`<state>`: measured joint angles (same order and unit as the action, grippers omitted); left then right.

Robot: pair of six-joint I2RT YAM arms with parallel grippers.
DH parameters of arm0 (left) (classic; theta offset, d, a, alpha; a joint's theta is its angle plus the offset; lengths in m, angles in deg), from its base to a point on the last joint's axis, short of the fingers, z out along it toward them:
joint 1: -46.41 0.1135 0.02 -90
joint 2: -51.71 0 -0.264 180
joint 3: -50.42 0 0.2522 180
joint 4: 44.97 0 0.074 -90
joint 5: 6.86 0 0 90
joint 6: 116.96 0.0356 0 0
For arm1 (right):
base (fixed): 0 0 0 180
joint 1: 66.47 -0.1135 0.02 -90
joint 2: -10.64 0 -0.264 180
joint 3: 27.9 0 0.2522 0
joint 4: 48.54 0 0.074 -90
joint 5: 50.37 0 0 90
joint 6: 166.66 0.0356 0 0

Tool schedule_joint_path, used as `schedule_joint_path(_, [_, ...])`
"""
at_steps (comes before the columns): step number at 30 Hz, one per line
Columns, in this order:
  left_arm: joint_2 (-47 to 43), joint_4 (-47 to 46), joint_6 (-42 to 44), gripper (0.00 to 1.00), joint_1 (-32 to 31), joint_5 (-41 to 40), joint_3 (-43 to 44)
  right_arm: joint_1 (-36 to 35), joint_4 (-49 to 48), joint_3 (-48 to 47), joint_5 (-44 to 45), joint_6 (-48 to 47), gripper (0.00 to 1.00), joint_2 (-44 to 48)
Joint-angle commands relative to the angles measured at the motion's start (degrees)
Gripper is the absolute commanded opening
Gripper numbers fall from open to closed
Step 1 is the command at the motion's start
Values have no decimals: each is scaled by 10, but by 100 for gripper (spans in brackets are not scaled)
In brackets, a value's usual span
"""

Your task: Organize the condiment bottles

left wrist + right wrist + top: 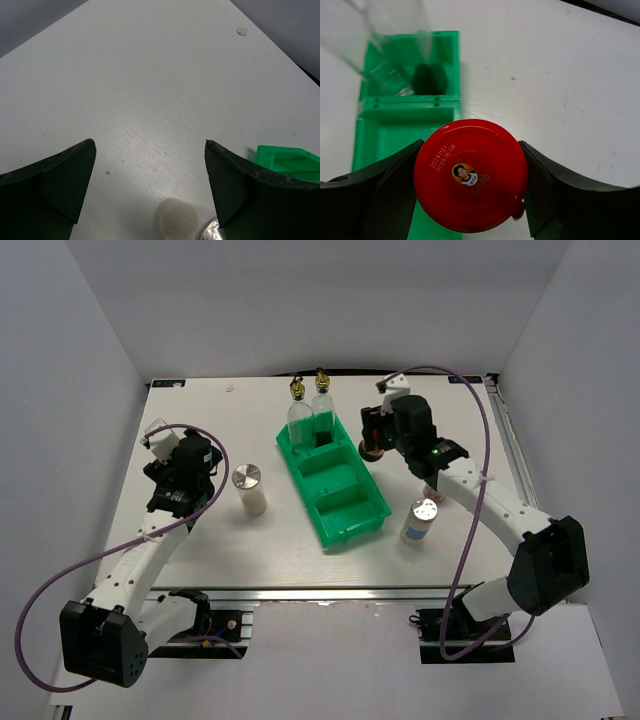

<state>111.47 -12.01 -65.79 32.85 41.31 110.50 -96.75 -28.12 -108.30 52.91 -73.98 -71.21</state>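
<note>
1. Step in hand, as I read it: right end effector (470, 150) moves the red-lidded jar (471, 176) to the green tray (352, 508). It is clenched on the jar, lid touching both fingers.
2. Jar is just off the tray's right wall, toward the far-right corner of the worktop (200, 420). Can't tell if it is lifted or resting.
3. To do it well: hold the jar upright, clear the wall, lower it into a free compartment. Avoid the gold-capped glass bottles (322, 405) at the tray's far end.
4. Left end effector (150, 145) is released with nothing between its fingers, near the left edge.
</note>
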Motion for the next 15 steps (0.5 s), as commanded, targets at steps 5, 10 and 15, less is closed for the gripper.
schedule_joint_path(5, [-8,-10,1,98,3,17,-3,-98,-88,-46,16,-23,15,-4])
schedule_joint_path(10, [-11,-13,2,98,4,24,-4,-113,-99,-52,11,-24,16,-36])
schedule_joint_path(15, [-10,-13,2,98,3,30,-4,-116,-127,-58,6,-24,15,-78])
